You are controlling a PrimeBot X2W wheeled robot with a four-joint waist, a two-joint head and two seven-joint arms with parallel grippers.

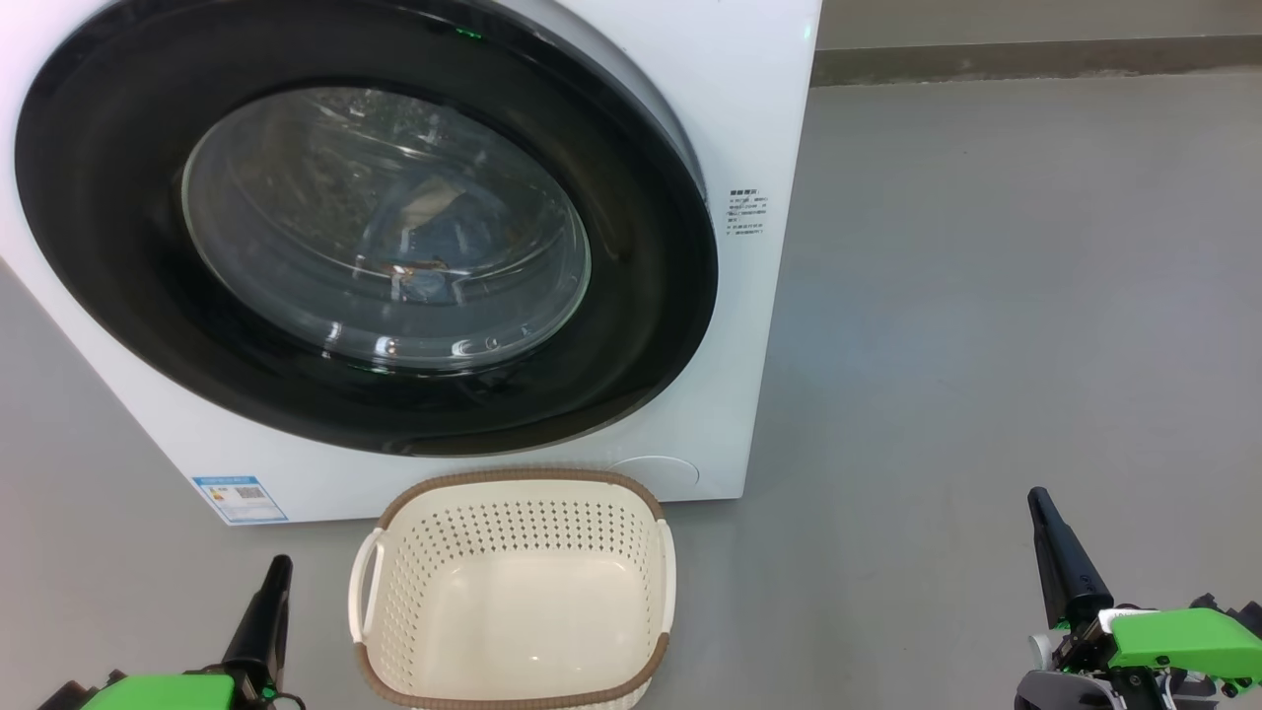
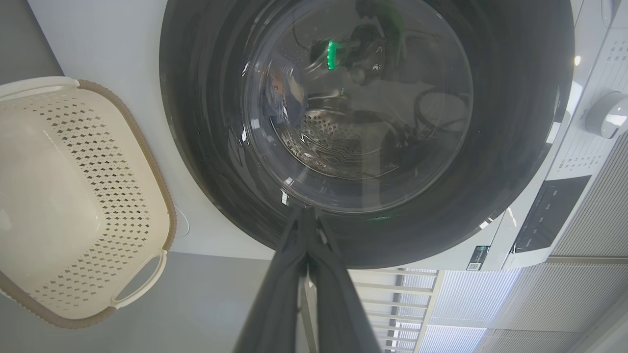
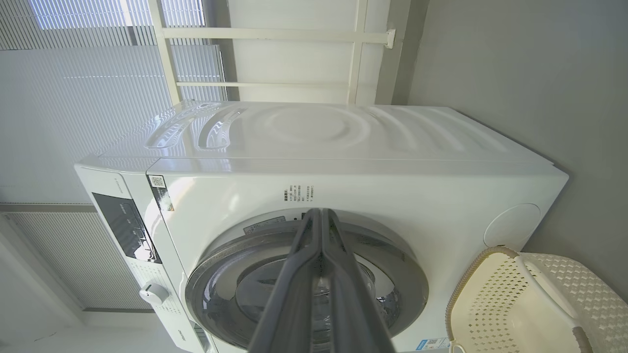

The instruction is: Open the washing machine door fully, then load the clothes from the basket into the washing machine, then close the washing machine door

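Front of the washing machine [image 1: 759, 118]. The washing machine door [image 1: 651, 325] lies shut across it, barring the drum. Just before the machine, below the door, the basket [image 1: 513, 481] occupies the floor, mouth open upward. Right of the machine, grey floor [image 1: 986, 345] gives free passage back to the wall [image 1: 1035, 20]. A narrower strip lies before its left corner.

Head camera looks down close on the washing machine door [image 1: 365, 247] and basket [image 1: 523, 528], both wrist cameras share them, rolled sideways, right one farther back.
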